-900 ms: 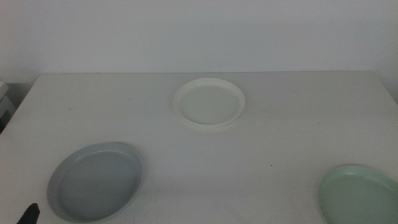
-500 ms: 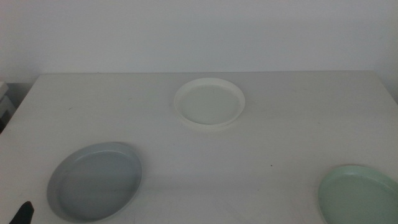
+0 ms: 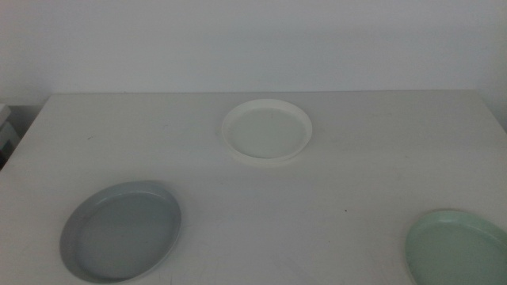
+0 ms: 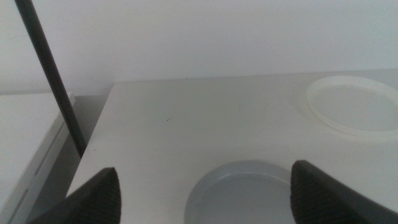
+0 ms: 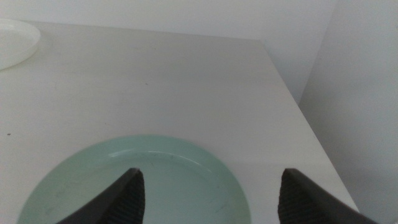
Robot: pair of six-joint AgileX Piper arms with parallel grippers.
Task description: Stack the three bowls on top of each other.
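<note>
My left hand (image 4: pixel 202 190) is spread apart above the grey bowl (image 3: pixel 121 230), near left on the bench (image 3: pixel 364 170). My right hand (image 5: pixel 208 193) is spread apart above the green bowl (image 3: pixel 458 247), near right. The white bowl (image 3: pixel 267 131) sits far centre, unstacked.

left gripper (image 4: pixel 202 186) gone from middle view

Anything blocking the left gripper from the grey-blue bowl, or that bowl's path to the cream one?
Nothing visible. The left gripper hangs open over the grey-blue bowl; only bare table lies between it and the cream-white bowl.
</note>
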